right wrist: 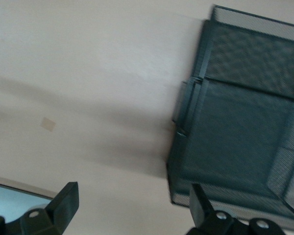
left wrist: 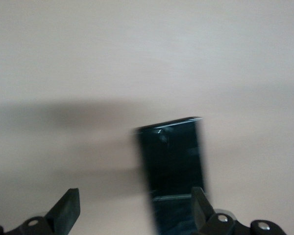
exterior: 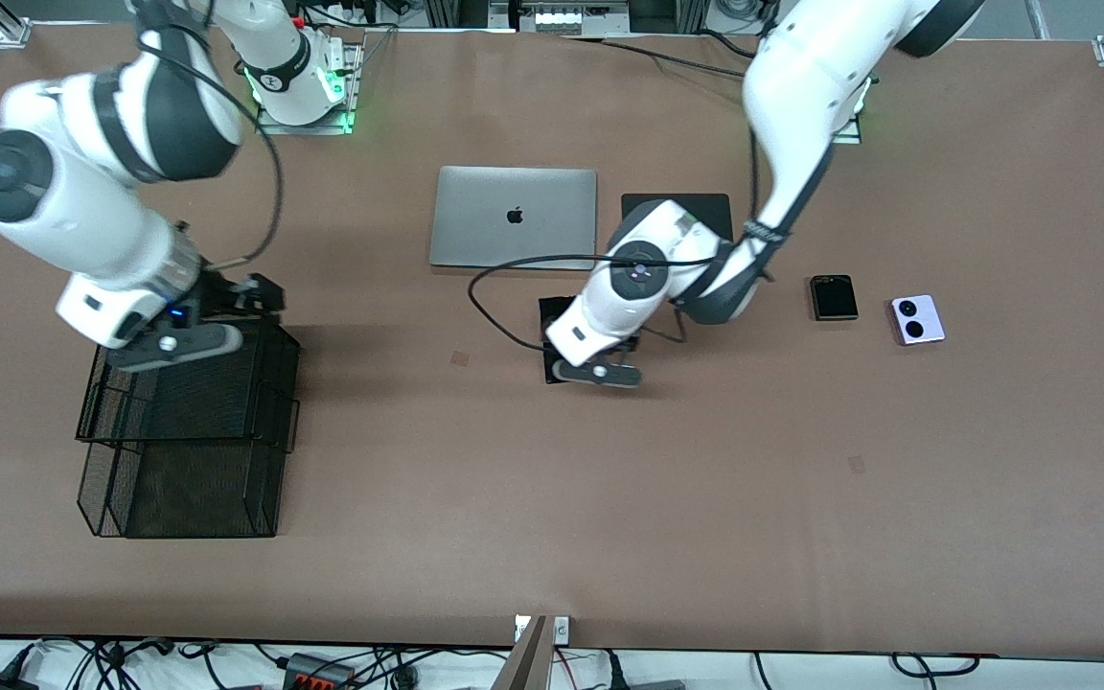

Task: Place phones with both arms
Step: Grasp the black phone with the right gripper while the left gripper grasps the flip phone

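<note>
On the brown worktop (exterior: 552,498), nearest the front camera, stands a black wire-mesh tray stack (exterior: 188,431). The right gripper (right wrist: 132,208) hangs over it, wide open and empty. The left gripper (left wrist: 134,210) is over the long thin black phone (left wrist: 174,171), fingers apart, holding nothing. Toward the left arm's end lie the small lilac-white phone (exterior: 917,319) and the small squarish black phone (exterior: 834,297). Farthest lies the closed silver laptop (exterior: 514,217).

We take this for a robotics lab. Two white Franka arms (exterior: 111,206) stand bolted on metal base plates (exterior: 308,120) lit green along the far edge of a brown-covered table (exterior: 552,537). Aluminium framing (exterior: 6,24) rises at its far corners, and power strips and tangled cables (exterior: 322,666) lie along its near edge.
</note>
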Robot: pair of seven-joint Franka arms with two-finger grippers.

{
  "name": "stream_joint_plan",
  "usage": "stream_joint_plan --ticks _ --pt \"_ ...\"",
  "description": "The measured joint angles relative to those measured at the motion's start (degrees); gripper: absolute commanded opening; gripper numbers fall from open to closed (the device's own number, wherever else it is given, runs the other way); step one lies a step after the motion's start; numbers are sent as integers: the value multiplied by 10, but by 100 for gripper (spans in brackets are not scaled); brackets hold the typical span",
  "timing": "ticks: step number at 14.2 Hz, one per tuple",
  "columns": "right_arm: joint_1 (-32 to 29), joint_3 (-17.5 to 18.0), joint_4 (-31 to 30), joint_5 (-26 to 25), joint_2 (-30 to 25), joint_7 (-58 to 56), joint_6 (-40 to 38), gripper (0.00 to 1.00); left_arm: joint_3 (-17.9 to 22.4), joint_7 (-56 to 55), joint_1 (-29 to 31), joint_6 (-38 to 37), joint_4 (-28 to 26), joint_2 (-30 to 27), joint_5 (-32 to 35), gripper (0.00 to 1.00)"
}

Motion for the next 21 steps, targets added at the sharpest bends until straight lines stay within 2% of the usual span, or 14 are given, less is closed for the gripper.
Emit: stream_joint_plan --ticks 3,5,7,9,12,15,18,21 --pt "33 1 16 0 35 7 21 100 6 0 69 -161 1 -68 50 100" --pt "61 2 43 1 69 7 22 100 7 24 130 -244 0 -84 58 100" --pt "102 3 83 1 118 8 38 100 7 89 190 -288 -7 -84 59 100" --pt "145 4 118 1 173 13 81 100 1 147 248 -297 -32 -84 59 100" --pt "191 3 139 1 248 46 175 100 -25 175 305 -278 -108 -103 59 100" --pt "226 4 146 1 301 152 239 100 -30 175 315 -190 -236 -159 59 100" --pt "248 13 168 1 335 272 252 100 -31 174 330 -80 -356 -205 59 100" --pt "253 30 193 1 358 344 253 100 -30 185 369 19 -426 -209 59 100"
